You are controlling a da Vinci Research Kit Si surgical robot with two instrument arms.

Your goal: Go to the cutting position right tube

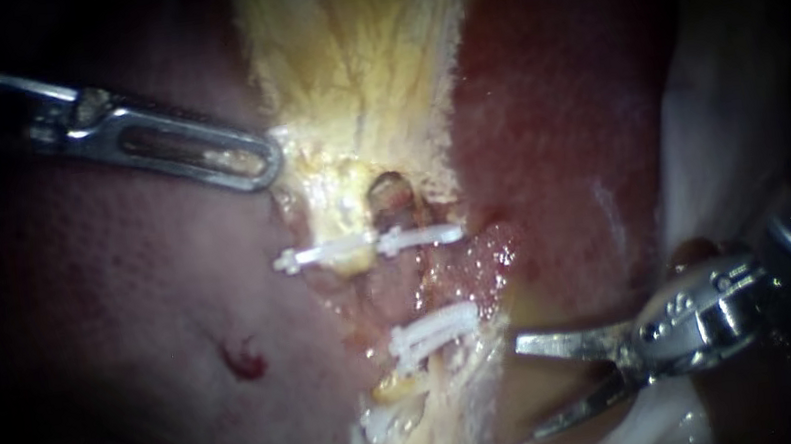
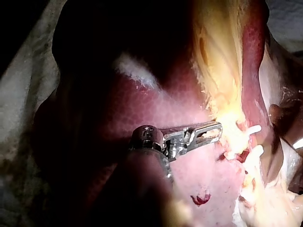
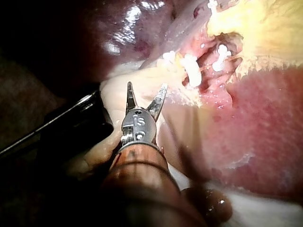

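Observation:
My left instrument (image 1: 252,164) comes in from the upper left, its slotted jaws shut on the edge of the pale yellow gallbladder tissue (image 1: 356,66); the left wrist view shows the same hold (image 2: 213,130). White clips cross the tubes: two side by side higher up (image 1: 319,255) (image 1: 423,237) and two lower (image 1: 434,333) (image 1: 385,420). The right tube (image 1: 443,277) shows as reddish tissue between the upper right clip and the lower one. My right instrument (image 1: 532,387) has its blades open, down and to the right of the lower clip, touching nothing. In the right wrist view its blades (image 3: 147,90) stand short of the clips (image 3: 191,71).
The liver (image 1: 556,132) lies as a red surface right of the tubes. Darker tissue with a small red nick (image 1: 246,361) fills the left. White cloth (image 1: 708,143) lies at the far right. A dark rod (image 3: 52,127) lies beside the right instrument's shaft.

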